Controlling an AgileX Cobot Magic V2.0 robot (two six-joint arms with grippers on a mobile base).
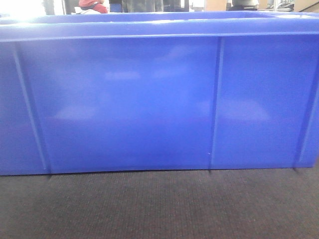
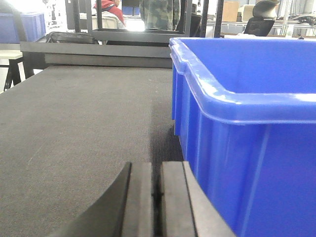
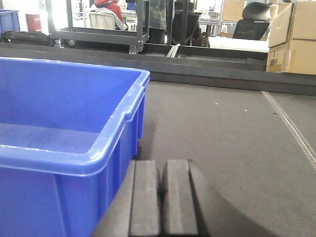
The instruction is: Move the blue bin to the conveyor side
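The blue bin (image 1: 159, 94) stands on the dark woven conveyor belt (image 1: 159, 204) and fills the front view's width. It is empty as far as its inside shows. In the left wrist view the bin (image 2: 247, 123) is at the right. My left gripper (image 2: 157, 197) is shut and empty, low over the belt (image 2: 74, 123), right beside the bin's left end wall. In the right wrist view the bin (image 3: 64, 148) is at the left. My right gripper (image 3: 161, 202) is shut and empty, close beside the bin's right end wall, over the belt (image 3: 222, 133).
A black frame rail (image 2: 98, 54) borders the belt's far edge. Behind it are a black cart (image 3: 98, 32), seated people (image 3: 106, 7), office chairs (image 3: 252, 19) and cardboard boxes (image 3: 294, 37). A smaller blue crate (image 2: 22, 24) sits far left. A seam strip (image 3: 291, 126) runs across the belt.
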